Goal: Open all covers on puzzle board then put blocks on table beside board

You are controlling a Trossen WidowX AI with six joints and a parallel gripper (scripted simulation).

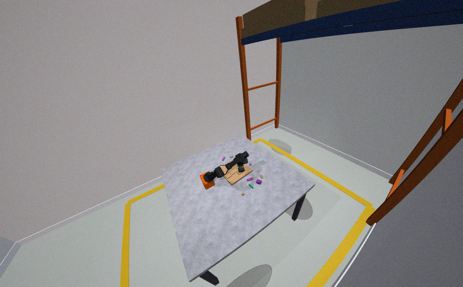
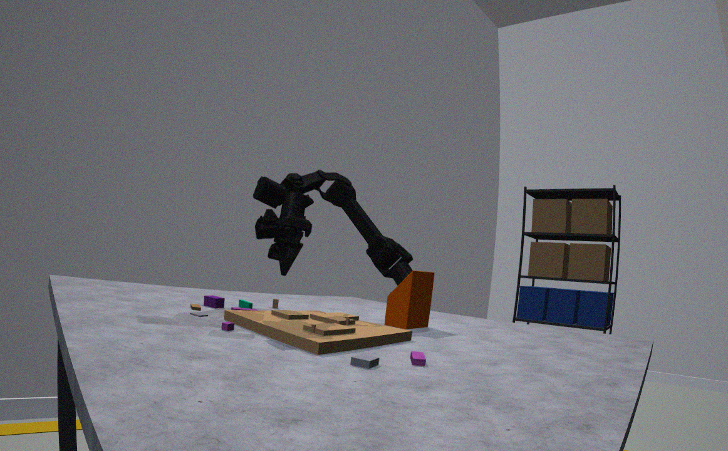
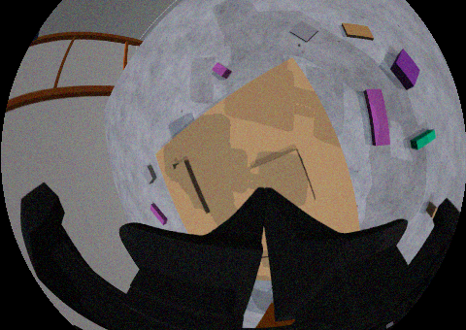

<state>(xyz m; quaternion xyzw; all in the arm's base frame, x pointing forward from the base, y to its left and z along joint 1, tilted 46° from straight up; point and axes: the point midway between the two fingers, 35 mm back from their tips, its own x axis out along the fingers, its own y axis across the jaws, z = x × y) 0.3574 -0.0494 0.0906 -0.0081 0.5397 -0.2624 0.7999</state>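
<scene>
The tan puzzle board lies flat on the table. In the exterior view, one raised cover sits toward the far left, another cover behind the middle, and a third cover nearer the front, with a small knob by it. My gripper is shut and empty, pointing down above the board. The wrist view shows a square cover just beyond the fingertips. The fingers hide the board's near part there, and no open well or block in a well can be made out.
Around the board lie a magenta bar, purple block, green block, tan piece, grey tile, small purple cube, grey wedge and magenta block. The arm's orange base stands behind.
</scene>
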